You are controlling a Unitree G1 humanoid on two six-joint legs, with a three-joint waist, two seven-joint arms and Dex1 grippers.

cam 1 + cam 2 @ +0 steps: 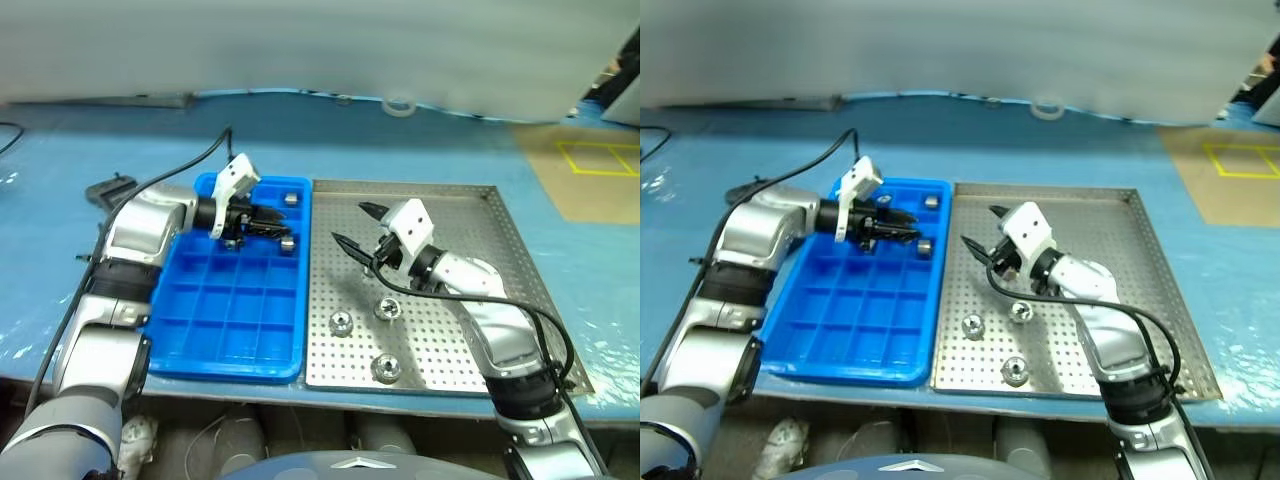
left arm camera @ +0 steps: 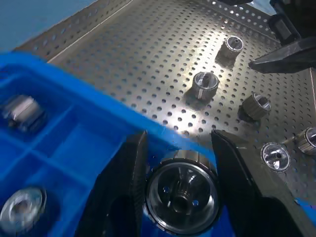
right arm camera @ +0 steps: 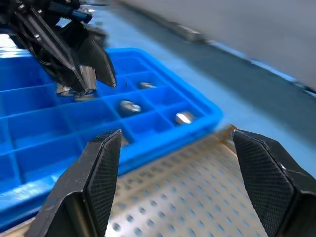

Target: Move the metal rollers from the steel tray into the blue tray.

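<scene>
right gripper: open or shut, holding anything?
Open and empty. The right gripper has its fingers spread wide over the steel tray, with nothing between them; rollers lie below it.

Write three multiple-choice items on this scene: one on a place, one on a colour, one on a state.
1. Where is the left gripper?
A. Over the compartment tray
B. Over the steel tray
C. Off the table

2. What colour is the compartment tray?
A. Red
B. Blue
C. Green

3. What state is the right gripper in?
A. Shut on a roller
B. Shut and empty
C. Open and empty

Key:
1 A: its fingers hang above the upper compartments of the blue tray, closed on a metal roller.
2 B: the plastic grid is bright blue beside the steel tray.
3 C: its two fingers stand wide apart above the steel tray with nothing between them.
</scene>
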